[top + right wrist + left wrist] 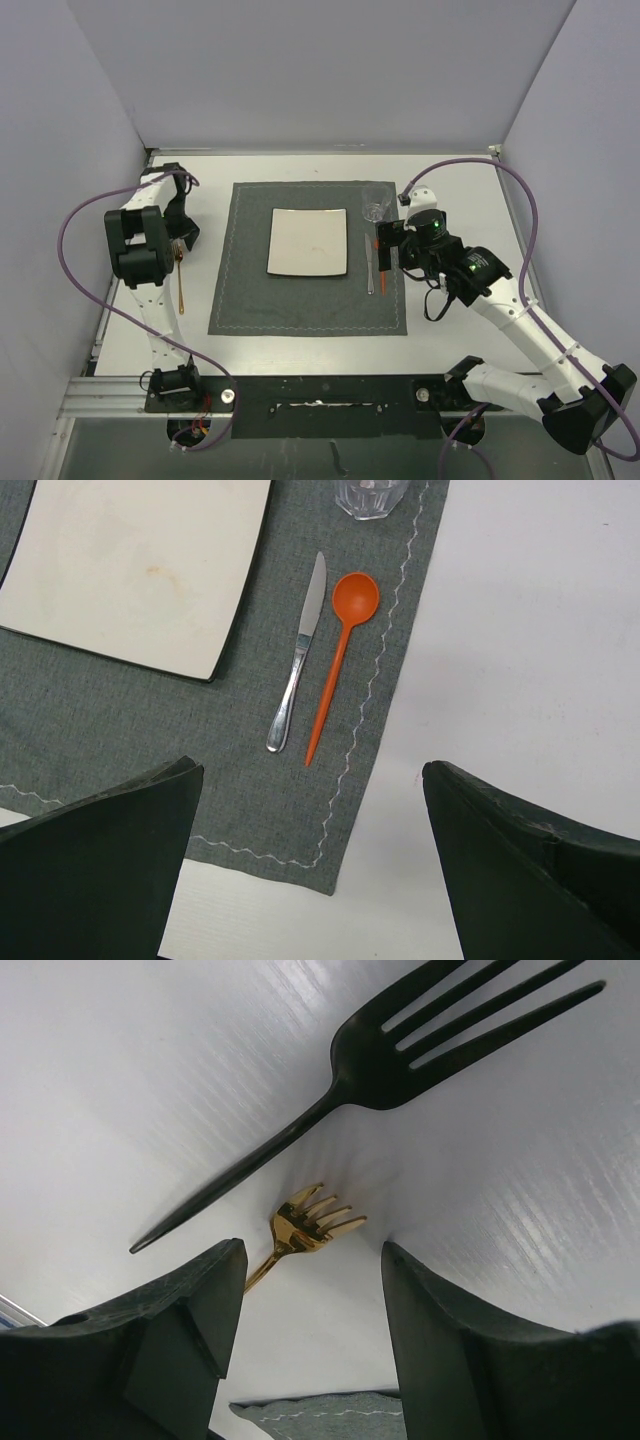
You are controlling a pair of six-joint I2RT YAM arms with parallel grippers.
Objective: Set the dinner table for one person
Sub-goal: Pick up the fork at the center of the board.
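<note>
Glossy gold metal fork (300, 1228), matt woven cloth placemat (100, 720), smooth plastic spoon (338, 660)

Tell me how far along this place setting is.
Done: plate, knife, orange spoon and glass sit on the placemat. In hand: nothing; the open left gripper hovers near the gold fork on the dinner table, off the placemat. The right gripper is open too. Left: placing that fork.

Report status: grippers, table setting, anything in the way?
Left gripper open above gold fork; black fork beside it, both on dinner table. Right gripper open, empty. Plate, knife, orange spoon, glass on placemat. Nothing blocking.
</note>
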